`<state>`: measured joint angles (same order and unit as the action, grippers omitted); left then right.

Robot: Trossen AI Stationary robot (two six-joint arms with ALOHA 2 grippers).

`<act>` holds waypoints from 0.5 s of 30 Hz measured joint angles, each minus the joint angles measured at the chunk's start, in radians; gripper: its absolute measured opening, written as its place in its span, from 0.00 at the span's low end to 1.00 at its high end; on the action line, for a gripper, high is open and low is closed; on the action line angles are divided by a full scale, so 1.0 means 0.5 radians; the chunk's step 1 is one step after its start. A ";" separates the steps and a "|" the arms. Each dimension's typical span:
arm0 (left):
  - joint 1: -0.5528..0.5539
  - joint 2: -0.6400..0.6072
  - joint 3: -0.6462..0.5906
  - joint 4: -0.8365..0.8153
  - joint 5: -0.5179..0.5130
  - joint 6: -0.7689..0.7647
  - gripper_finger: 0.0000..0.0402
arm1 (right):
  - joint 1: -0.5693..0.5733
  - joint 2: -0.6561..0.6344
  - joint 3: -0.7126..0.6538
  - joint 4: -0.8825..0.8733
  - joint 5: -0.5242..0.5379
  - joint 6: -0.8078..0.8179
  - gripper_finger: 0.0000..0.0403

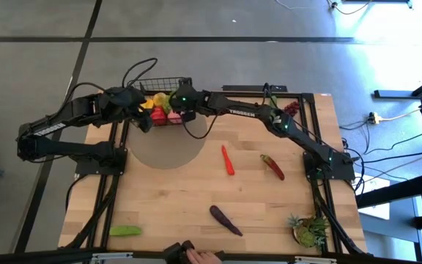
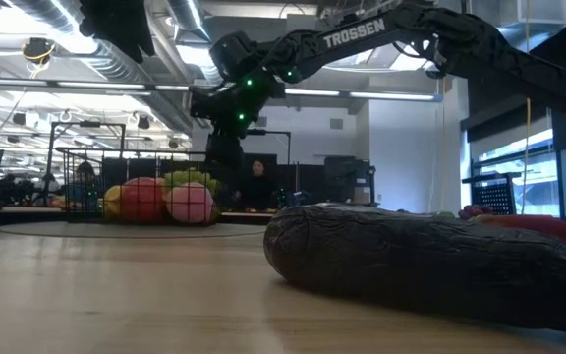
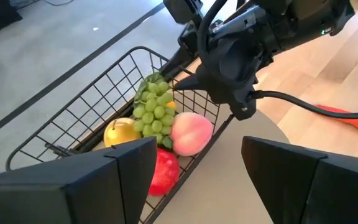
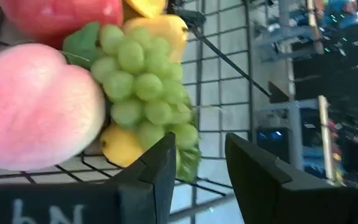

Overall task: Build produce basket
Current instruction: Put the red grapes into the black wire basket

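The black wire basket (image 1: 160,81) stands at the table's far side, left of centre. In it lie a bunch of green grapes (image 4: 145,81), a pink peach (image 3: 191,134), a red apple (image 3: 166,171) and a yellow lemon (image 3: 120,130); the grapes rest on top of the other fruit. My right gripper (image 4: 201,162) reaches into the basket from the right, slanting down. It is open, just short of the grapes, with the edge of the bunch and wire mesh showing between its fingers. My left gripper (image 3: 197,155) hangs open above the basket's near left corner (image 1: 143,117) and holds nothing.
On the table lie a red chili (image 1: 228,160), a darker chili (image 1: 272,167), a dark eggplant (image 1: 226,220), a green cucumber (image 1: 125,230) and dark grapes (image 1: 291,108). A spiky potted plant (image 1: 310,231) stands near right. A person's hand (image 1: 204,257) shows at the near edge.
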<state>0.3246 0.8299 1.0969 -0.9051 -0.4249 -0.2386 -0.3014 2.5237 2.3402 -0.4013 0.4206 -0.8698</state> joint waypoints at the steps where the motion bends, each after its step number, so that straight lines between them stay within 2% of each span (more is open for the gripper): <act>1: 0.000 0.000 0.000 0.000 0.006 -0.011 0.56 | 0.007 0.000 0.021 -0.011 0.030 0.010 0.35; 5: 0.001 -0.013 0.000 -0.003 0.009 -0.048 0.56 | 0.039 -0.061 0.028 -0.060 0.075 0.064 0.35; 11: 0.001 -0.061 0.002 -0.007 0.008 -0.047 0.56 | 0.092 -0.279 0.034 -0.326 0.065 0.461 0.35; 15: 0.000 -0.121 0.002 -0.014 0.009 -0.045 0.56 | 0.099 -0.426 0.033 -0.632 0.080 0.739 0.35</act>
<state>0.3245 0.7693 1.0981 -0.9119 -0.4205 -0.2611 -0.2517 2.3107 2.3566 -0.7176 0.4605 -0.5002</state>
